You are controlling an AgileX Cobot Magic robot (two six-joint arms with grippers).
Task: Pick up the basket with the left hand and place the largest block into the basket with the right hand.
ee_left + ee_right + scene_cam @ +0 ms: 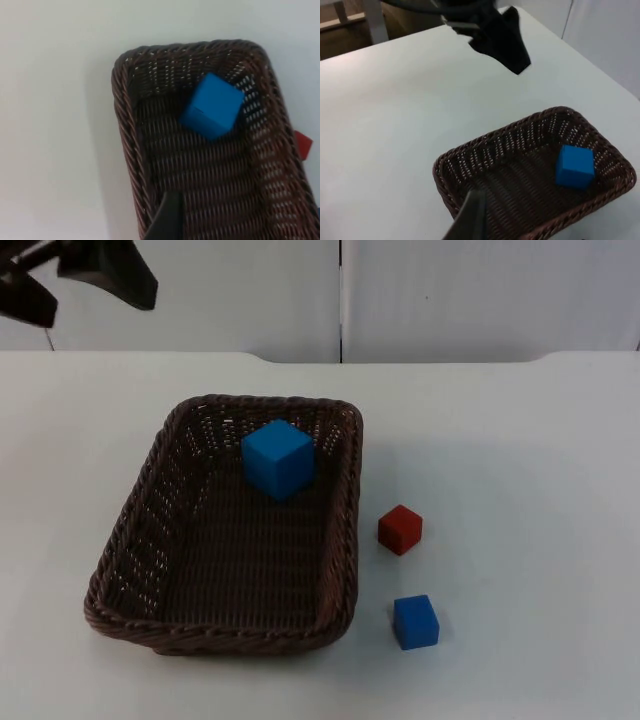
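A brown wicker basket (128, 530) (126, 120) (470, 148) rests on the white table, left of centre. The largest block, a blue cube (278, 458) (212, 105) (575, 166), lies inside it against the far wall. My left gripper (98, 302) (514, 56) hovers open and holding nothing above the table's far left, behind the basket and apart from it. My right gripper (470, 220) is high above the table and looks down onto the basket from its right side.
A small red block (400, 529) (303, 144) lies on the table just right of the basket. A small blue block (415, 621) sits nearer the front edge. The grey partition wall (450, 290) closes off the back.
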